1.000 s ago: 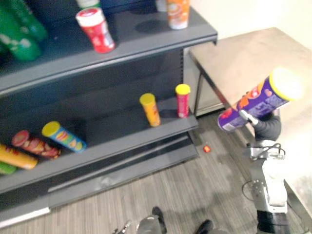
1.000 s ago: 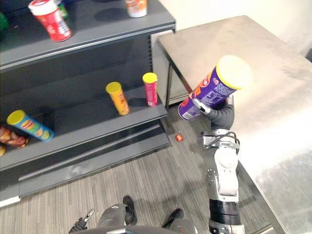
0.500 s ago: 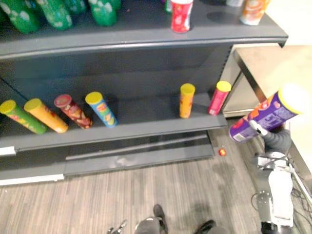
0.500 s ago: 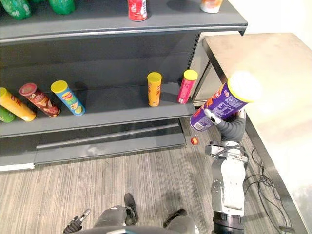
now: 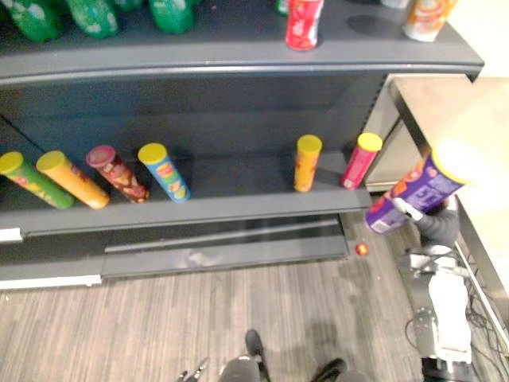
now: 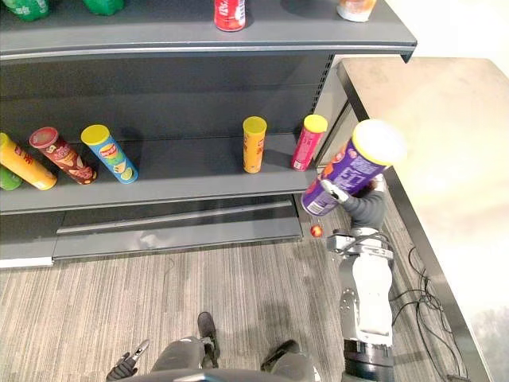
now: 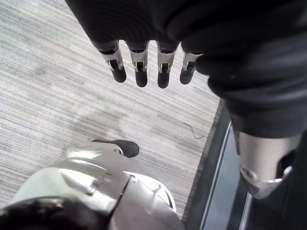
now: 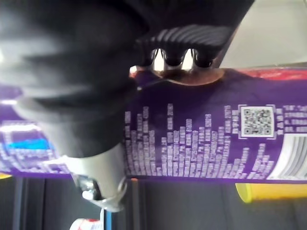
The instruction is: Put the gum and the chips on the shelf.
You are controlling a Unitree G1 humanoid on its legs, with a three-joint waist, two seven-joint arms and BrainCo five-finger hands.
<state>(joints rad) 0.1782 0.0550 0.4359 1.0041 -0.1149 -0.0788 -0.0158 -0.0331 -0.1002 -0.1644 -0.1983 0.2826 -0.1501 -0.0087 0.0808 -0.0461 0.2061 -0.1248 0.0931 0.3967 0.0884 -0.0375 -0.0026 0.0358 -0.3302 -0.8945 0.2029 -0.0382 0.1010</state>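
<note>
A purple chips can with a yellow lid is held tilted in the air, just right of the lower shelf's right end. My right hand is shut on its lower half. Close up, its fingers curl over the purple can. My left hand hangs over the grey floor, its fingers straight and holding nothing. On the upper shelf stand a red tub and an orange tub.
Several chips cans stand or lean on the lower shelf: an orange can and a pink one at the right, others at the left. Green bottles are above. A steel table is at right, a small red thing on the floor.
The view has swung round to face the shelf. My right hand has brought the purple can slightly lower and closer to the shelf's right end.
</note>
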